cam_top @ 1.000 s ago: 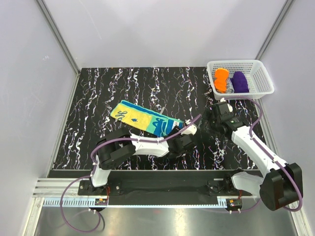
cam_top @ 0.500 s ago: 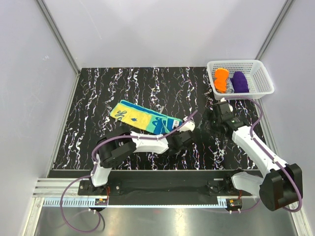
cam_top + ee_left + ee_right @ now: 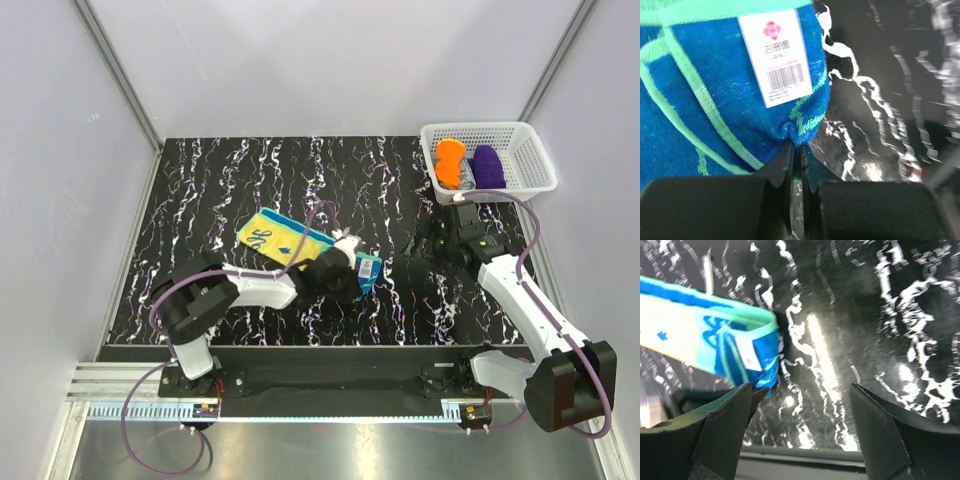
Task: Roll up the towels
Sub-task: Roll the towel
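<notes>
Left jaws pinching teal towel's (image 3: 715, 100) blue end; I pull it away from yellow; right jaws spread.

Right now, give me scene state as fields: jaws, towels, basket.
left jaws: shut on the blue end of the teal towel, just below its white label
right jaws: open, holding nothing, over the table just right of that end
teal towel state: stretched out, not rolled
orange towel: rolled, in the basket
purple roll: in the basket, beside the orange towel
</notes>
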### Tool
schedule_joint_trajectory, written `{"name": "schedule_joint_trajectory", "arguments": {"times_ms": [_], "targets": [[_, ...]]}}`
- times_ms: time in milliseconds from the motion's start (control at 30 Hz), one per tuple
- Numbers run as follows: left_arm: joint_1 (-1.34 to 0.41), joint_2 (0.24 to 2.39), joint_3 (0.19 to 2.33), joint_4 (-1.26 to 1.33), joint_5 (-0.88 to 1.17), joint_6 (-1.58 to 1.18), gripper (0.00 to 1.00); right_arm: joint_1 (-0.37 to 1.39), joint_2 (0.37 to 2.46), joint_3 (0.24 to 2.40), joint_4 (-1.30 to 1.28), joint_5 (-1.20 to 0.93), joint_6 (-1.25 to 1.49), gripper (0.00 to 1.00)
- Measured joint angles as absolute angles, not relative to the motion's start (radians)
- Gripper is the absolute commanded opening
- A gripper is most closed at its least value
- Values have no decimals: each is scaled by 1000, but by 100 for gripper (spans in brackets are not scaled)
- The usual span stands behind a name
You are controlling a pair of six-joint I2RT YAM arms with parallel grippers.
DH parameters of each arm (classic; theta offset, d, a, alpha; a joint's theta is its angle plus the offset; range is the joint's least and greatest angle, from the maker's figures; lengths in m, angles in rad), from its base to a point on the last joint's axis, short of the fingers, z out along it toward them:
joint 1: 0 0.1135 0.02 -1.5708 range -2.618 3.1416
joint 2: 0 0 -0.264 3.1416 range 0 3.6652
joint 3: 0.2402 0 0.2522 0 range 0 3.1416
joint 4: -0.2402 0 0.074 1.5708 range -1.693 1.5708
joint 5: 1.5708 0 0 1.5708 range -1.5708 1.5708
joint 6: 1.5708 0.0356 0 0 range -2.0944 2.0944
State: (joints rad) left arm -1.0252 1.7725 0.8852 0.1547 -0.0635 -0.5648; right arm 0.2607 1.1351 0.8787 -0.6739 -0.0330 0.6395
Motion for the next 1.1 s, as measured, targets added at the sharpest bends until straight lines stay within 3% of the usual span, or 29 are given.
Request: {"name": "schedule_joint_trajectory", "arguments": {"times_ms": [233,600,1100], "targets": [[-844,1756,664,526,276,-803,0,260,1112,879,-649,-124,645,83],[-690,1871,554,997,519,-1177,0,260,1103,673,-374,-374,738,77],[-630,1922,534,995,543,-1325,0,335,1374,564,42,-476,844,70]]}}
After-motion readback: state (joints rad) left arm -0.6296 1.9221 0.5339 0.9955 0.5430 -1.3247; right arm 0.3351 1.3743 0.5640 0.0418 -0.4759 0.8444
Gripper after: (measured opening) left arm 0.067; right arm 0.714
